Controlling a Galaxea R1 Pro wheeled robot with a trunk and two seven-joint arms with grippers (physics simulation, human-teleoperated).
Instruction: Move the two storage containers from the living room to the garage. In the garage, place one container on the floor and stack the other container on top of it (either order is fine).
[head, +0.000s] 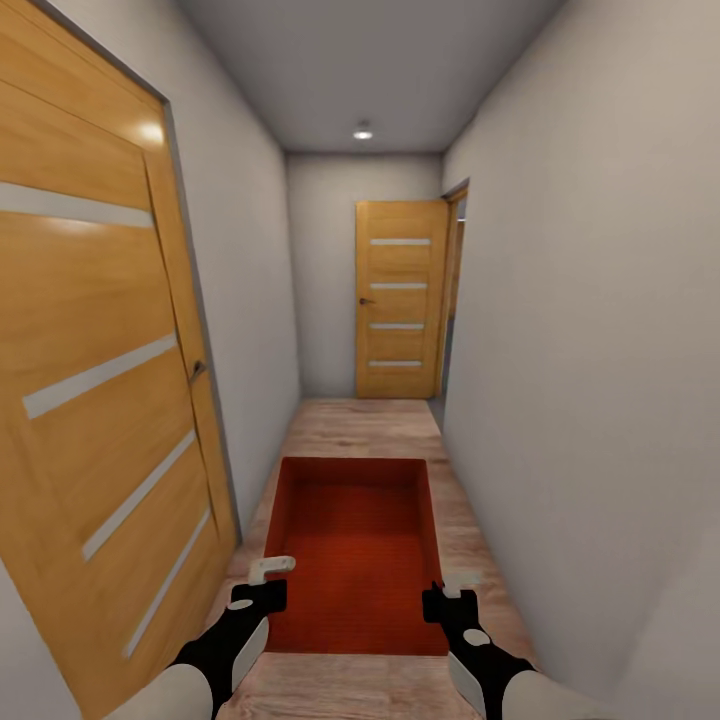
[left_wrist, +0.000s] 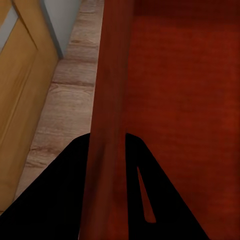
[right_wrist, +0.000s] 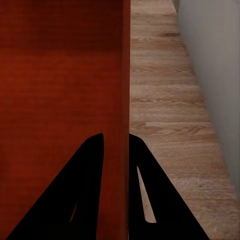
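Head view, arms: both forearms enter from the lower corners of the frame; the left gripper (head: 262, 580) sits at the container's left wall, the right gripper (head: 452, 592) at its right wall.
Head view, container: one red-orange storage container (head: 355, 545) is held level in the lower centre, open side up, above the wood plank floor (head: 365, 425).
Head view, clearance: narrow corridor; a wooden door (head: 95, 400) fills the left side, a plain wall (head: 590, 380) the right. Floor strips show on both sides of the container. A second wooden door (head: 400, 298) stands at centre, at the far end.
Left wrist view, claw: the left gripper's dark fingers (left_wrist: 55, 200) straddle the container's thin wall (left_wrist: 107, 125), closed onto it, one inside, one outside.
Left wrist view, edges: plank floor and the door's lower edge lie at the frame's left.
Right wrist view, claw: the right gripper's fingers (right_wrist: 155, 195) clamp the opposite wall (right_wrist: 122, 100) likewise.
Right wrist view, edges: floor, then wall, at the frame's right.
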